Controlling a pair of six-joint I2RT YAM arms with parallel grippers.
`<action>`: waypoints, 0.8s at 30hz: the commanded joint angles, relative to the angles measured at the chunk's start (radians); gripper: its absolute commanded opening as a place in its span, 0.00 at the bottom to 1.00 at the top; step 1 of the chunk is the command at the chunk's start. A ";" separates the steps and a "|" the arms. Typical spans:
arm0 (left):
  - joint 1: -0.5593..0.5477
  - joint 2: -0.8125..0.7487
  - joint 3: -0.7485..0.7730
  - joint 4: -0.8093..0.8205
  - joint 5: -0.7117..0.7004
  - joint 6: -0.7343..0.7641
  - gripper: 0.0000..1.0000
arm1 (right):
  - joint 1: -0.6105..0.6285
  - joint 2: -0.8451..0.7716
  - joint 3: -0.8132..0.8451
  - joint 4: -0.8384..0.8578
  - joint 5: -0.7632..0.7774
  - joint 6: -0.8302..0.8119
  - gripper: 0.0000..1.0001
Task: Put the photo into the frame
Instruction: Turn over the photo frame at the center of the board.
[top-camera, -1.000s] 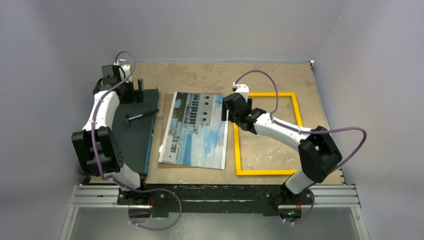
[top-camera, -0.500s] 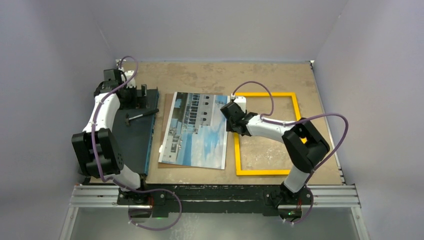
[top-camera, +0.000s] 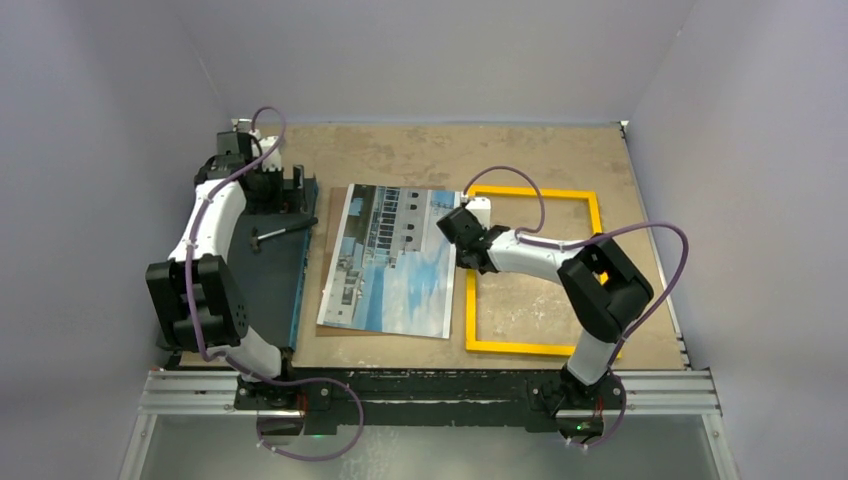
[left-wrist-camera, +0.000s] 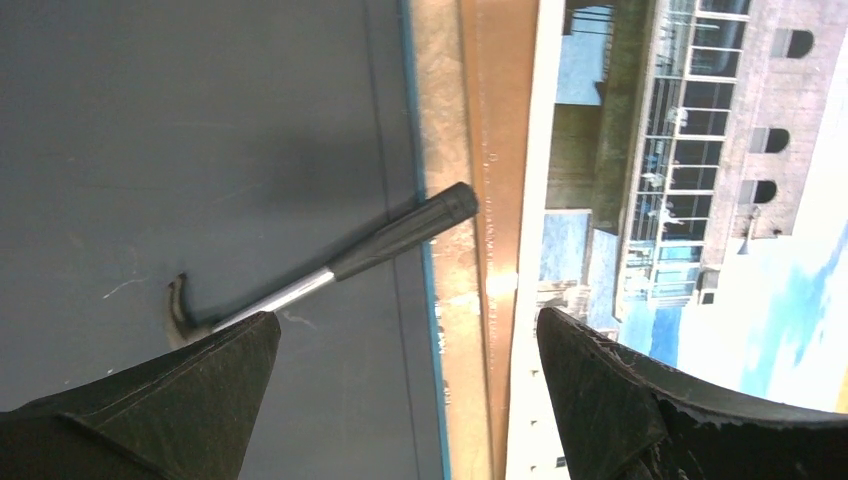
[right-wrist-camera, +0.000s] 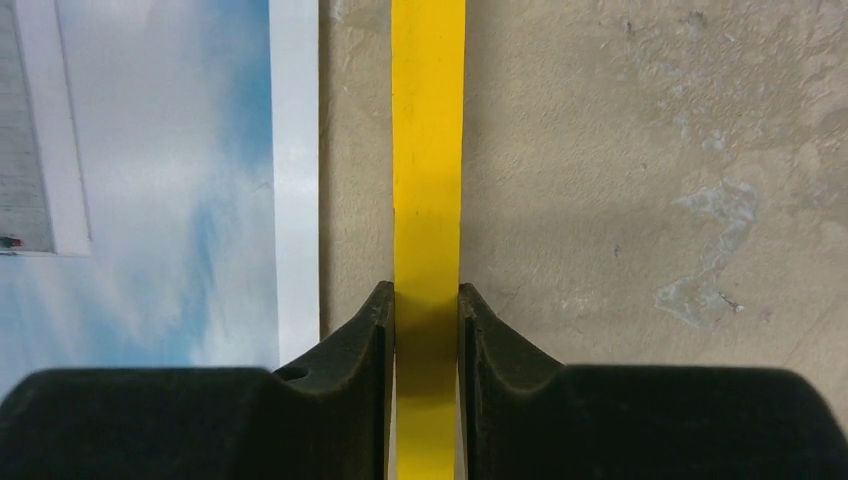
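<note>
Top view: the photo (top-camera: 392, 262), long axis top-to-bottom, lies just left of the frame (top-camera: 520, 348), the right gripper (top-camera: 461, 235) at its left bar; left wrist: the left gripper (left-wrist-camera: 405, 335) gapes wide, empty, over a hammer (left-wrist-camera: 390, 240); right wrist: jaws pinch that yellow bar.

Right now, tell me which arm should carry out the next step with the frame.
Right. The right gripper clamps the frame on the rail beside the photo. The left gripper hangs open above the hammer on the black panel, away from the frame.
</note>
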 joint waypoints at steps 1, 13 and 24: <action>-0.073 0.007 0.046 -0.006 -0.012 -0.004 1.00 | 0.006 -0.069 0.159 -0.113 0.035 -0.005 0.05; -0.161 0.005 0.042 0.047 0.146 -0.133 1.00 | 0.003 -0.211 0.603 -0.290 -0.214 0.001 0.01; -0.256 -0.040 -0.069 0.264 0.283 -0.293 1.00 | -0.039 -0.282 0.730 -0.115 -0.581 0.198 0.00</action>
